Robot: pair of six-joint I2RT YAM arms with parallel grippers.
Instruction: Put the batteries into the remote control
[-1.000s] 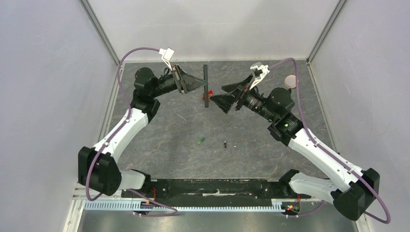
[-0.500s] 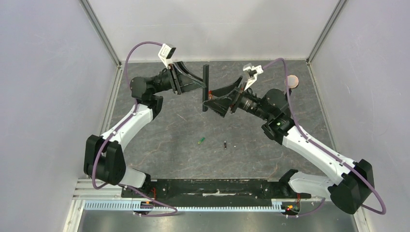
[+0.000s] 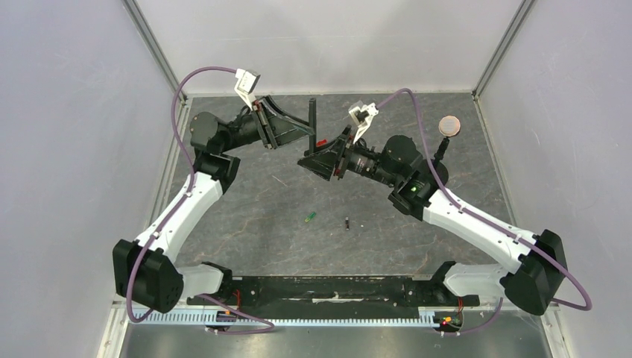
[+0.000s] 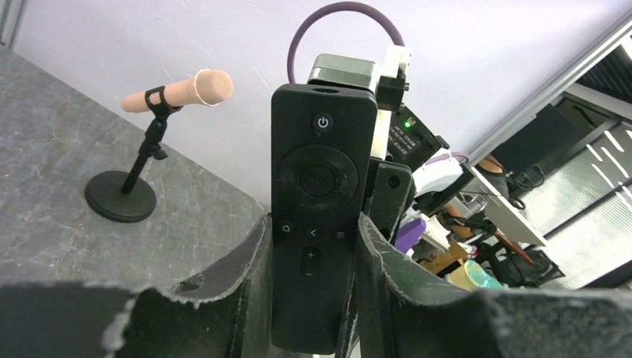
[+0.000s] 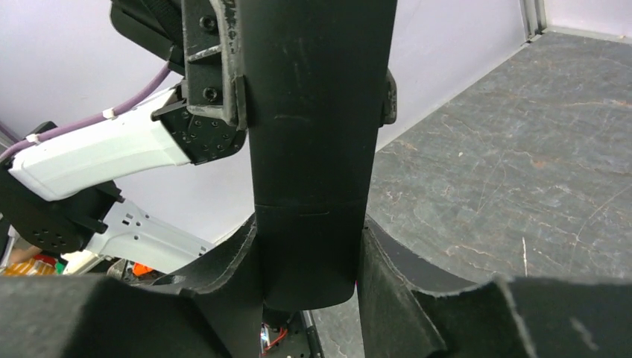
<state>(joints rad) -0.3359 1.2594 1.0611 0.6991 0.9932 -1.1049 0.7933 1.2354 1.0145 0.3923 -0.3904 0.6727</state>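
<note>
The remote control (image 3: pixel 312 118) is held off the table near the back middle, its button face (image 4: pixel 320 171) toward the left wrist camera and its plain back (image 5: pixel 309 149) toward the right one. My left gripper (image 3: pixel 305 129) is shut on its lower half, and both pads press its sides in the left wrist view (image 4: pixel 314 224). My right gripper (image 3: pixel 310 159) comes in from the other side and is shut on the remote's bottom end (image 5: pixel 309 231). Two batteries lie on the table nearer the arms, a green one (image 3: pixel 310 217) and a dark one (image 3: pixel 348 222).
A black round-based stand with a tan microphone (image 3: pixel 447 125) is at the back right, also seen in the left wrist view (image 4: pixel 119 195). A small red thing (image 3: pixel 320 141) shows between the two grippers. Grey walls close in the table on three sides.
My right gripper moved left up to the remote control and closed from wide open onto its bottom end. The left arm shifted slightly left, still holding the remote.
</note>
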